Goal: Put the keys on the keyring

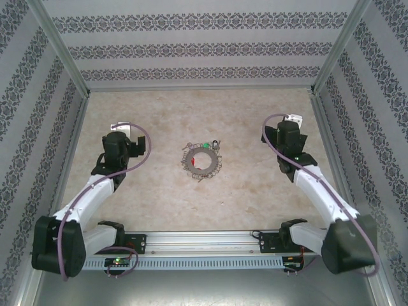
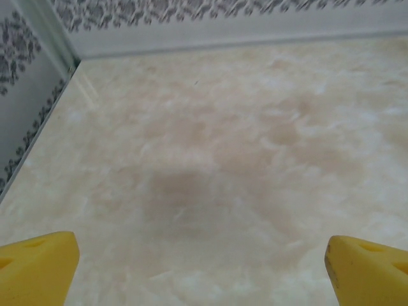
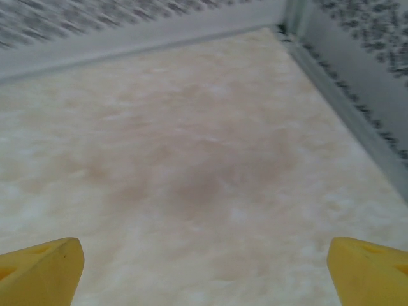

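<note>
Keyring (image 1: 203,159) is seen lying flat mid-desk in the top view, with wire loops fringed round its rim. A small green piece (image 1: 205,146) is noted at its far edge. The keys are too small to be resolved there. The desk (image 1: 255,197) is beige and marbled, enclosed by patterned walls (image 1: 191,48).

The ring is located between the two tools. The left tool (image 1: 126,132) is placed to its left, the right tool (image 1: 292,122) to its right and slightly farther back. Both are well apart from the ring.

Finger spacing cannot be read from the top view; it is given by the wrist views. In the left wrist view, yellow fingertips (image 2: 38,268) are seen at opposite bottom corners, spread wide, with nothing held. The right wrist view shows the same: fingertips (image 3: 41,271) spread wide, nothing held. Bare desk and the wall foot are seen ahead of each tool. The left is pointed at the far-left corner, the right at the far-right corner.
</note>
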